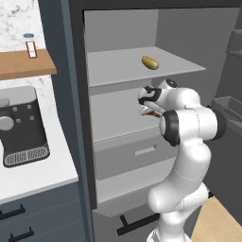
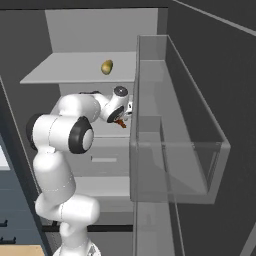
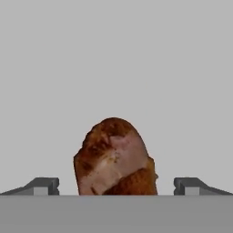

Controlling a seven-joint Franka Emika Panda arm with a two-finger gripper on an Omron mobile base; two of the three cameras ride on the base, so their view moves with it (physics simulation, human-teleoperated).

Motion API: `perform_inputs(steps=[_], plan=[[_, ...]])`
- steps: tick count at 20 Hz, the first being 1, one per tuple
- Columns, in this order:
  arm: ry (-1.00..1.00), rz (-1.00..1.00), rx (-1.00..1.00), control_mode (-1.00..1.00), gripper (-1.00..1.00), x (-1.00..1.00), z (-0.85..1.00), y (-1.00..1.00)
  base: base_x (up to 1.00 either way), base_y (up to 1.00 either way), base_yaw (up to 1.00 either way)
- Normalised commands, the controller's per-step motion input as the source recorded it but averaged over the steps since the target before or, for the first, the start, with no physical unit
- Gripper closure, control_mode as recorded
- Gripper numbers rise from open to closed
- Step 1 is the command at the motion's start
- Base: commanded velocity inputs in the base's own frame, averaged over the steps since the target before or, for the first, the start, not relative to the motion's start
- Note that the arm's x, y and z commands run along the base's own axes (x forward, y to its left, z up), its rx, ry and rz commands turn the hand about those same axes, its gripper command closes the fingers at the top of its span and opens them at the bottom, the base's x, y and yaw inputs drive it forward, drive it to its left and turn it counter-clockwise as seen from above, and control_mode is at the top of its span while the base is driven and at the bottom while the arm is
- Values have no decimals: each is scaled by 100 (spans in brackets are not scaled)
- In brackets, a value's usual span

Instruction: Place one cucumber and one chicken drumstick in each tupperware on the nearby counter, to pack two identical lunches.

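One chicken drumstick (image 3: 116, 159) lies between the released tool (image 3: 116, 186) tips at 6 o'clock; next, close and lift.

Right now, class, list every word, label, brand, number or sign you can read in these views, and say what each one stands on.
No readable text anywhere.
Small bottle on the wooden shelf: it has a pale label with a reddish edge, too small and blurred to read.
Coffee machine on the counter: round buttons, no legible marks.
Fridge shelves and drawer: plain grey, no lettering.
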Motion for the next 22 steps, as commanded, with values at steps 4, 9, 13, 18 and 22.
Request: perform_inputs(steps=[4,9,13,18,22], plan=[[0,5,0,-100,-100,2,-19,0,0,0,0],[0,4,0,-100,-100,0,-6,0,0,0,0],[0,0,0,-100,-100,0,0,0,0,0,0],[0,0,0,-100,100,0,0,0,0,0,0],[0,0,0,-100,100,0,0,0,0,0,0]])
